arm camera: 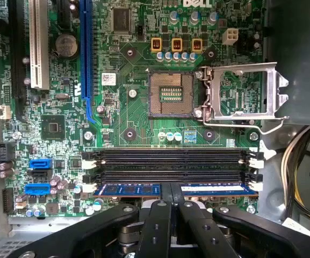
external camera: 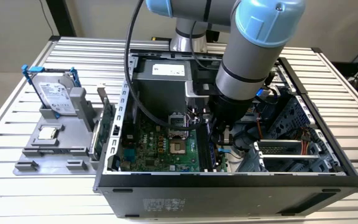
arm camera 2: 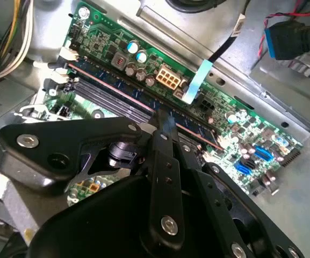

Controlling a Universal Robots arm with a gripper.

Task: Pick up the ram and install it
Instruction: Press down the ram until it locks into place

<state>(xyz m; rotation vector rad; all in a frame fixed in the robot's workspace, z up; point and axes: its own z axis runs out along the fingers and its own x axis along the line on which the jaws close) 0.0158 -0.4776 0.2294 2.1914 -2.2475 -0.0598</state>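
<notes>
The ram point(arm camera: 214, 188) is a long thin stick with blue labels. It stands on edge in the outermost of the black memory slots point(arm camera: 171, 161) on the green motherboard point(arm camera: 133, 97). My gripper point(arm camera: 173, 189) is shut on the middle of the stick's upper edge, one black finger on each side. In the second wrist view the fingertips point(arm camera 2: 163, 115) meet the ram point(arm camera 2: 112, 86) where it lies along its slot. In the exterior view the gripper point(external camera: 221, 140) reaches down inside the open computer case point(external camera: 229, 179), near the motherboard's point(external camera: 160, 149) edge on the exterior view's right.
The CPU socket point(arm camera: 171, 94) is bare, its metal frame point(arm camera: 240, 91) swung open. A grey holder point(external camera: 48, 154) outside the case on the exterior view's left carries a hard drive point(external camera: 54, 95), a small square chip point(external camera: 47, 133) and a green card point(external camera: 104, 126). Cables point(external camera: 260, 135) and drive bays crowd the case's other side.
</notes>
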